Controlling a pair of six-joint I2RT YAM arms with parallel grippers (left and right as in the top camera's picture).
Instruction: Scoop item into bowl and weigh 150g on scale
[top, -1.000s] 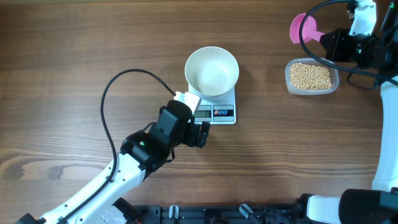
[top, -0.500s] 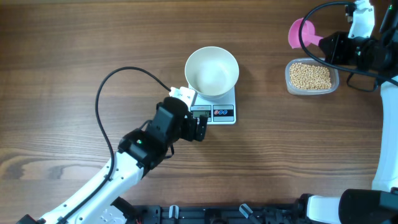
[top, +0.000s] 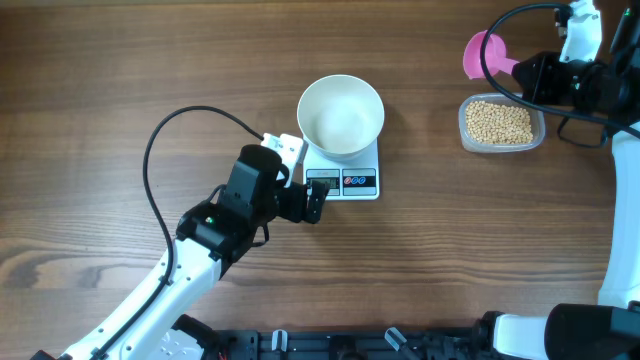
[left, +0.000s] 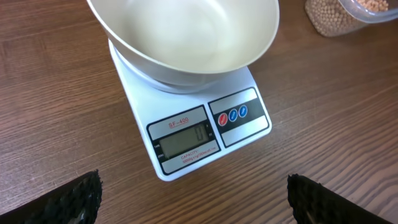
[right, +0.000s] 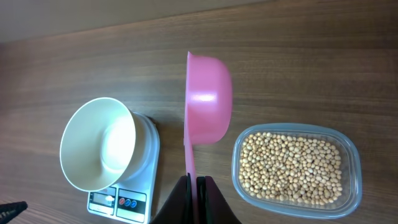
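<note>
Overhead, beans (top: 500, 123): lying in the clear tub (top: 462, 122), none scooped yet.
Bowl (top: 341, 115): sitting empty on the scale (top: 360, 183).
Display (left: 186, 138): seemingly reading zero, though small and dim.
Left gripper (left: 196, 208): backing leftward off the scale's front, fingers spread wide, gripping nothing.
Right gripper (right: 193, 186): pinching the pink scoop (right: 208, 99) by its handle, hovering beside the tub.
Meaning: probably finishing the zeroing; scooping coming next.

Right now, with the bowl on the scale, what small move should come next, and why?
Probably dip the pink scoop, clamped in the right gripper, into the beans in the clear tub: the scoop looks empty, the white bowl is empty, and the scale reads zero.
</note>
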